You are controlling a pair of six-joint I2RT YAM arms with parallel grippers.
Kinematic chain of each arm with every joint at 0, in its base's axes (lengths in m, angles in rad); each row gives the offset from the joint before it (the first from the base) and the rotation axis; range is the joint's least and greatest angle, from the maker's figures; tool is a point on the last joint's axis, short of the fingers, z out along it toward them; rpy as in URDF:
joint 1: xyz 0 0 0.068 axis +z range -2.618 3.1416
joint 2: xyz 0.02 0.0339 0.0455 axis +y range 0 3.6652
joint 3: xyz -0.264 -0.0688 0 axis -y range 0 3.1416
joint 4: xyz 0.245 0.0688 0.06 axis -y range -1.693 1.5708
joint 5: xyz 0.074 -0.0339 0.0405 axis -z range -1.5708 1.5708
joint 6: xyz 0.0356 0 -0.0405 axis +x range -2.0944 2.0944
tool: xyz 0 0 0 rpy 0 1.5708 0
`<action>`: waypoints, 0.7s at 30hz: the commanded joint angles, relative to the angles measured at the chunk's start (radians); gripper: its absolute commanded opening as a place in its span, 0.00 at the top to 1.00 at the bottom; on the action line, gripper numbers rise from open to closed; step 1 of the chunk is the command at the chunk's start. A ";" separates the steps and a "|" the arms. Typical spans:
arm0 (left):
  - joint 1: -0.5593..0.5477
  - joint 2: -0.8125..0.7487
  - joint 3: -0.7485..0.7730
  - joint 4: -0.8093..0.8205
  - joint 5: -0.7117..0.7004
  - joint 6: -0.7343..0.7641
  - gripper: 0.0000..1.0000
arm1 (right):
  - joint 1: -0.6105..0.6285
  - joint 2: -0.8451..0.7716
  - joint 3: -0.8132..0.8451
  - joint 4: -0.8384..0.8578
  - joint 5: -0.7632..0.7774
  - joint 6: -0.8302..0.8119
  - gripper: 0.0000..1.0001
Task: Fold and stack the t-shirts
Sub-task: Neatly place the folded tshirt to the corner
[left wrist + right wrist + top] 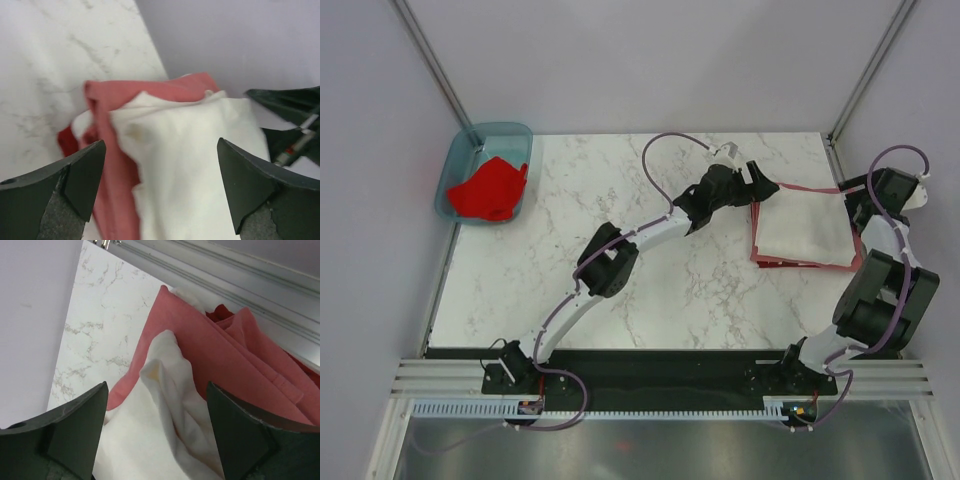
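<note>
Left claw [160, 150] open and empty over the white shirt [200, 165], which lies on the brick-red shirt [115, 170]. Right claw [157, 390] also apart, at the stack's corner. Only the top view shows the bright red shirt [490, 190] crumpled in the tub [448, 180]; there the brick-red shirt is mostly covered.

- Top external: looks down from above and behind onto the whole table [650, 290].
- Left wrist: faces the white t-shirt [200, 165], very close.
- Right wrist: equally close; shares that shirt from the opposite side.
</note>
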 commanded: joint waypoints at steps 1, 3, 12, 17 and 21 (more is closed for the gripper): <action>0.006 0.023 0.015 0.071 0.006 0.010 0.00 | -0.005 -0.033 0.103 -0.010 0.074 -0.010 0.11; 0.006 -0.005 -0.022 0.074 -0.012 0.045 0.00 | 0.008 -0.057 0.116 -0.028 0.107 -0.034 0.10; 0.018 -0.244 -0.259 0.114 -0.005 0.102 0.00 | 0.140 -0.247 0.131 -0.110 0.165 -0.175 0.32; 0.018 -0.335 -0.401 0.143 -0.005 0.081 0.00 | 0.122 -0.274 -0.008 -0.051 0.060 -0.104 0.59; 0.018 -0.361 -0.447 0.163 0.056 0.058 0.00 | 0.021 -0.207 -0.128 0.073 -0.156 0.016 0.72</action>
